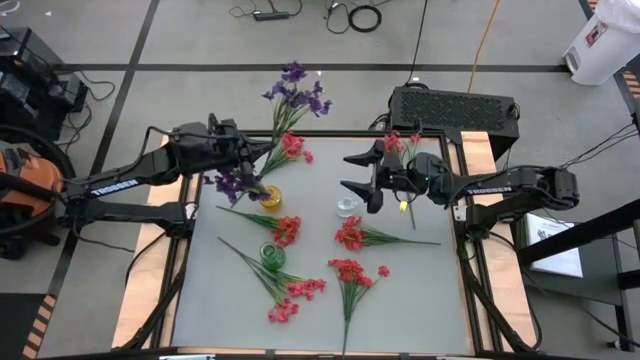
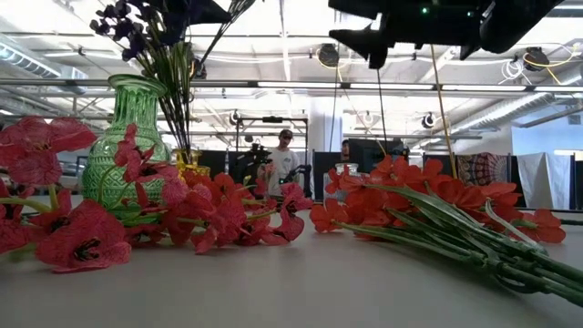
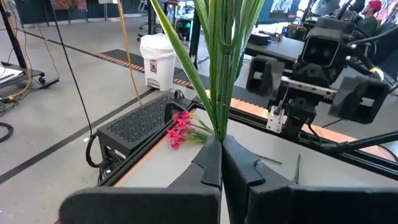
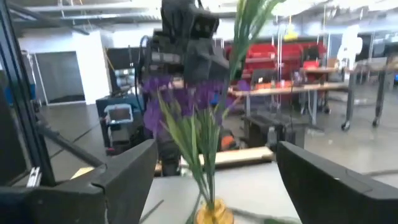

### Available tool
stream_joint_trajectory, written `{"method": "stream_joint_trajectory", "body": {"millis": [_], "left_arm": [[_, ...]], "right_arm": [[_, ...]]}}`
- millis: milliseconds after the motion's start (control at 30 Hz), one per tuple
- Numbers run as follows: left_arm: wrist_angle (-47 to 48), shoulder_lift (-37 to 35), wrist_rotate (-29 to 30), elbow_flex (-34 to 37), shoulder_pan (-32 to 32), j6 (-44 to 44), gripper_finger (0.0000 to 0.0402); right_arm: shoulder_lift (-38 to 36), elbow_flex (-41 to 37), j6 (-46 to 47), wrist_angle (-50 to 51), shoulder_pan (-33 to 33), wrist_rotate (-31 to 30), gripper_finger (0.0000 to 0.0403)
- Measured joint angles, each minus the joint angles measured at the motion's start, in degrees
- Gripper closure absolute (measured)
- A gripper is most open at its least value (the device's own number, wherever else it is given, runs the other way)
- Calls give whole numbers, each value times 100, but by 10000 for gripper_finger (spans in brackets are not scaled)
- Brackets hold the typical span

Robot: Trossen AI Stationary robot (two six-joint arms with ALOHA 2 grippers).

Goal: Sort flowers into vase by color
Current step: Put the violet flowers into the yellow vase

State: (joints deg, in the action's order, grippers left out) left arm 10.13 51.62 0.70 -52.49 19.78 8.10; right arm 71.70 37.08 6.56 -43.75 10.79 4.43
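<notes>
My left gripper is shut on the green stems of a purple flower sprig, whose blossoms lean out past the table's far edge. Just below it stands a small yellow vase with purple blossoms and leafy stems in it. A green vase and a clear vase stand mid-table. Several pink-red flowers lie flat on the tabletop. My right gripper hangs open above the table beside the clear vase, facing the yellow vase, with nothing between its fingers. My left gripper pinches the sprig's bundled stems between its two fingertips, well below the blossoms. The fingers come nearly level from the table's left and lie across the stems. The sprig stands tilted toward the far edge. The fingers hide its lower end, so I cannot tell whether it is in the yellow vase.
One pink sprig lies at the far edge by the left gripper, another at the far right corner. A black perforated box sits behind the table. A white bin stands on the floor. People stand far back in the room.
</notes>
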Motion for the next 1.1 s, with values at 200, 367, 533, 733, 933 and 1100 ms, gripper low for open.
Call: {"method": "stream_joint_trajectory", "body": {"millis": [200, 367, 533, 733, 933, 1100], "left_arm": [[0, 2, -6, -2, -80, 0, 401], [-2, 2, -8, -2, -159, 2, 401], [0, 2, -10, -2, -194, 2, 401], [7, 2, -10, -2, -194, 2, 401], [78, 2, -10, -2, -194, 2, 401], [138, 2, -46, -2, -194, 2, 401]], "right_arm": [[391, 0, 87, -454, 3, 32, 80], [753, 290, 176, -666, 6, 7, 80], [1176, 955, -14, -699, 4, 32, 80], [1701, 1913, -74, -458, 33, 36, 80], [2257, 2880, -148, 27, 50, 34, 80], [2674, 3373, -141, 79, 91, 39, 80]]}}
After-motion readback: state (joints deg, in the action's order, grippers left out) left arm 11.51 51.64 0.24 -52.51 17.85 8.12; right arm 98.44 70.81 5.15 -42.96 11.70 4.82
